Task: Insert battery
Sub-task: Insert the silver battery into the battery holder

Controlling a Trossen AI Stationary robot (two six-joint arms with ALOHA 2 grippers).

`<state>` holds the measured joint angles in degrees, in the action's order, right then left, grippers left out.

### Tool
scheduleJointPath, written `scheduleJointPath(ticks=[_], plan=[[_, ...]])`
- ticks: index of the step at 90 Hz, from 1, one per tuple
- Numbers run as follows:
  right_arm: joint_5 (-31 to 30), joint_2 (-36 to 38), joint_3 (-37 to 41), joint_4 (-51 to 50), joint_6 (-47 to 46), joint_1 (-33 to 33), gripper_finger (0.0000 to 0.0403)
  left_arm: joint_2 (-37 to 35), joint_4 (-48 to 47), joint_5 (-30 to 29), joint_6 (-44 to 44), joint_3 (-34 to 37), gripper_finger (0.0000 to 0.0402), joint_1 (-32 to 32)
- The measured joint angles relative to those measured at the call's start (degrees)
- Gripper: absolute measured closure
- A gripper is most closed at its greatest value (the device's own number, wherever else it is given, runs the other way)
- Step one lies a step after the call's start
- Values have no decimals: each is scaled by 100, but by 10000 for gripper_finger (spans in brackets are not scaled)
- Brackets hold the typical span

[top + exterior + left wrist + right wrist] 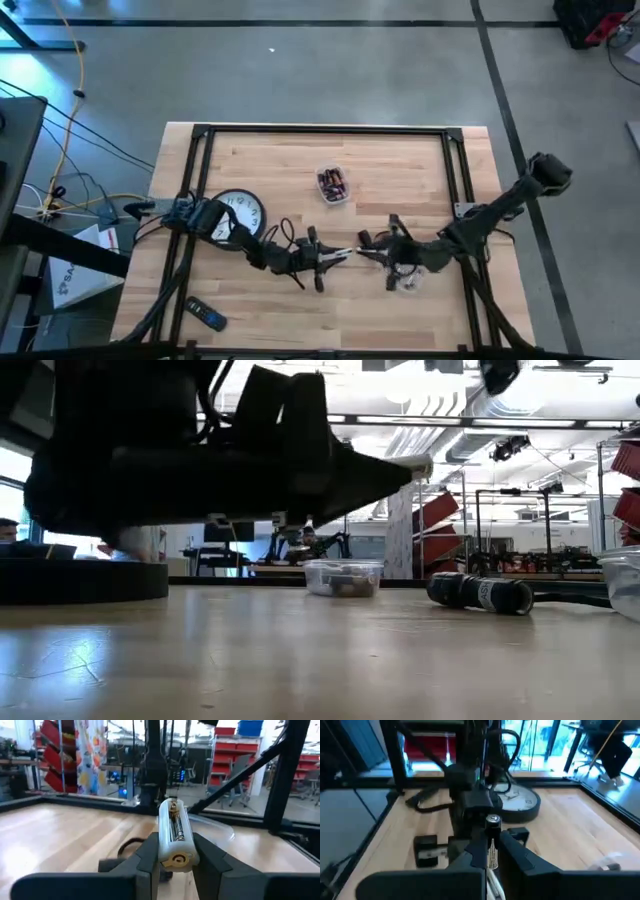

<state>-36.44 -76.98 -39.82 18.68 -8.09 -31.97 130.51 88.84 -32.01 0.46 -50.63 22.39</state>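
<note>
My left gripper (325, 258) reaches in from the table's left and is shut on a white battery holder (174, 834), an open trough with metal contacts. My right gripper (363, 246) comes from the right and is shut on a battery (492, 851) with a dark cap (493, 820). The two grippers face each other near the table's middle, a little apart, and the holder's white tip (343, 254) points at my right gripper. In the low view the holder's tip (416, 464) hangs above the table. My left gripper pinches the holder's two long sides (162, 851) between its two fingers, at the near end of the holder. The fingers lie along it, level, coming from the table's left. The holder sticks out past the fingertips, open side up, clear of the table. My right gripper pinches the battery's lower body (490, 860) between its two fingers. The fingers lie along it, coming from the table's right. The capped end sticks out beyond the fingertips toward my left gripper, clear of the table.
A clear tub of batteries (333, 185) stands toward the far side. A wall clock (241, 211) lies at the left and a dark remote (207, 316) at the near left. A clear plastic piece (410, 283) lies under my right arm. A dark cylinder (480, 592) lies on the table.
</note>
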Motion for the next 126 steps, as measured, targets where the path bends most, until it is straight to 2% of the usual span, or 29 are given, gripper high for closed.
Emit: scheduleJointPath(ticks=[10, 24, 43, 67, 126], plan=[[270, -344, -37, 131, -66, 220, 401, -39, 52, 2, 117, -11, 339, -11], [331, -796, -141, 345, 109, 315, 401, -37, 3, 124, 61, -11, 339, -71], [485, -1077, -168, 594, 132, 350, 401, -37, 38, 154, 27, -11, 339, -63], [189, -1087, -170, 606, 194, 350, 401, -37, 111, 202, 150, -8, 339, -63], [301, -1080, -179, 339, -237, 350, 401, -32, 92, 203, 130, -4, 339, -61]])
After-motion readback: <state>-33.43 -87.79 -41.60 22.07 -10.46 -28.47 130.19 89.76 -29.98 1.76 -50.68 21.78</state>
